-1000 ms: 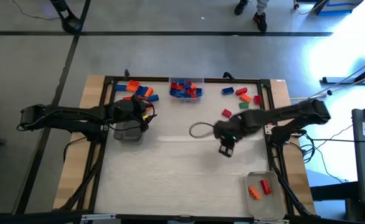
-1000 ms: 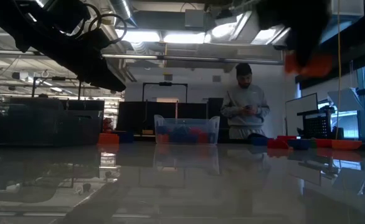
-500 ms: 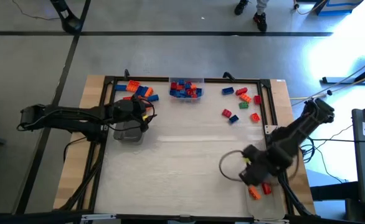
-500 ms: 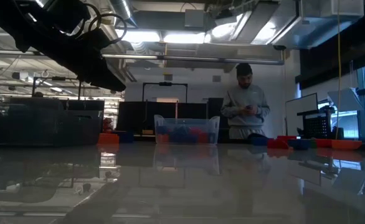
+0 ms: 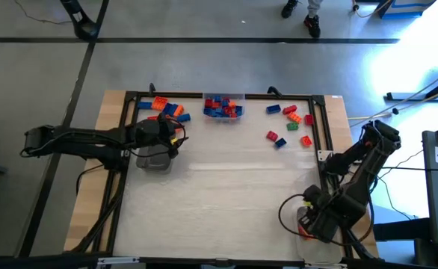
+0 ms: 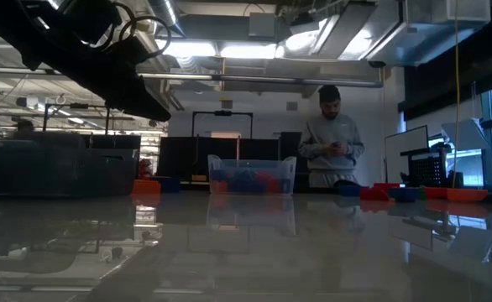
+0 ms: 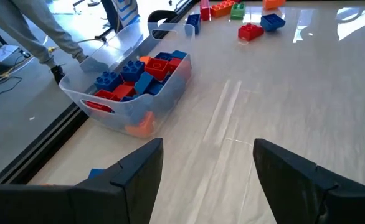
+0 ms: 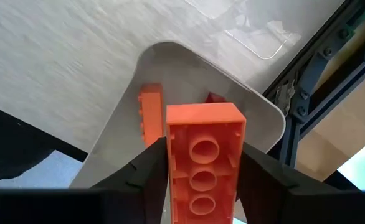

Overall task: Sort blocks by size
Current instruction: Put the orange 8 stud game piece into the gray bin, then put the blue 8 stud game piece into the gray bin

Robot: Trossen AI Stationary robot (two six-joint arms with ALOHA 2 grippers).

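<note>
1. High view: my right gripper point(image 5: 314, 223) sits at the lower right of the frame, over the clear tray point(image 5: 325, 252) at the desk's point(image 5: 219, 194) near right corner; what it carries is hidden under the wrist here. The left gripper point(image 5: 161, 142) waits at the upper left, over an empty clear tray point(image 5: 153, 161). Loose blocks lie in a cluster at top left point(image 5: 167, 109), more in a scatter at top right point(image 5: 290, 123), and a filled clear bin point(image 5: 223, 107) stands at top centre.

2. Low view: the bin of blue and red blocks point(image 6: 252, 176) shows mid-frame, with a person point(image 6: 331, 138) standing behind it. The right gripper is out of this picture.

3. Left wrist view: the fingers point(image 7: 136, 174) stand wide apart with nothing between them. The filled bin point(image 7: 132, 93) is at the left; a red brick point(image 7: 251, 31) and a blue brick point(image 7: 271, 22) lie at the top.

4. Right wrist view: the gripper point(image 8: 204, 165) clasps a long orange brick point(image 8: 204, 155) by its two long sides, hollow underside toward the camera, above the tray point(image 8: 257, 115). Another orange brick point(image 8: 150, 109) and a red one point(image 8: 215, 98) already lie inside.

5. Handling: I judge the brick light, rigid and slick. Pinching across the flat long walls looks sound; a short drop should not harm it, though it may bounce.
</note>
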